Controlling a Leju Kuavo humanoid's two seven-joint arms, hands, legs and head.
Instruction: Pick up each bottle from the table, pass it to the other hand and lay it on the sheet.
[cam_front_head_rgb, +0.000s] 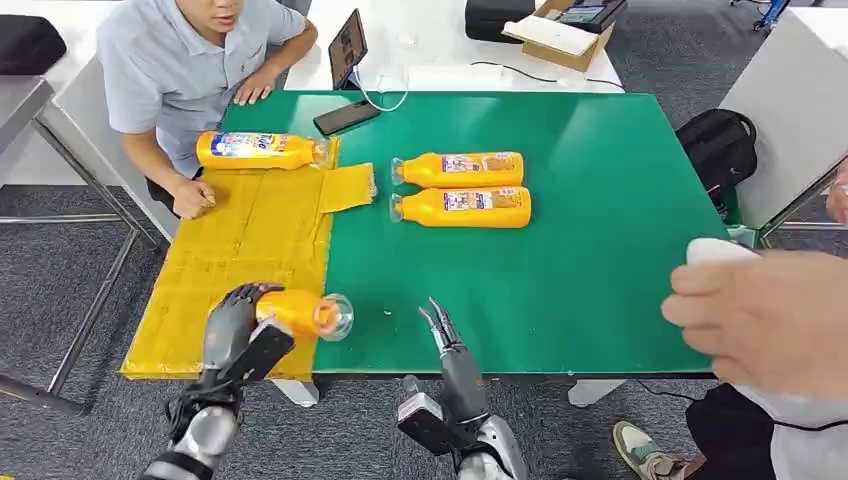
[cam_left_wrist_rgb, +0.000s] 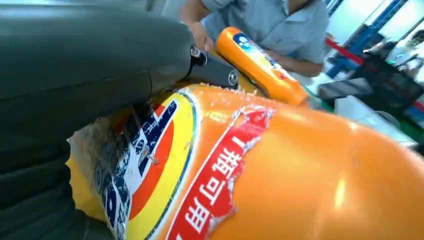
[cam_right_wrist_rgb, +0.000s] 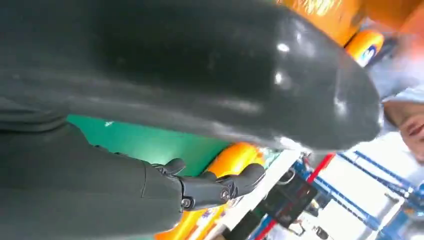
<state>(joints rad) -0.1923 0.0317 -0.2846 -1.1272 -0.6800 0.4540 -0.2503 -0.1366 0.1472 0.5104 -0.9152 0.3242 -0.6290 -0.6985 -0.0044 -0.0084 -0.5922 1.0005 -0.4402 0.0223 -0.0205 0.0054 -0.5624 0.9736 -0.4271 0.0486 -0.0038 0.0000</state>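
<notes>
One bottle (cam_front_head_rgb: 262, 150) already lay on the sheet (cam_front_head_rgb: 255, 240). Left hand (cam_front_head_rgb: 232, 322) fingers gripped a second bottle (cam_front_head_rgb: 305, 314) over the sheet's near edge; right hand (cam_front_head_rgb: 442, 335) fingers were straight and empty. Two bottles (cam_front_head_rgb: 462, 188) remained on the tabletop (cam_front_head_rgb: 580, 230) beyond the right fingers.

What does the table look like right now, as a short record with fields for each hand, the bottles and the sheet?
left hand: grips an orange plastic bottle lying over the near edge of the yellow sheet
right hand: holds nothing, fingers extended over the green table
bottle on sheet: one, at the far end
bottles on green: two, side by side, lying down
person's hand: resting on the sheet's far left edge
</notes>
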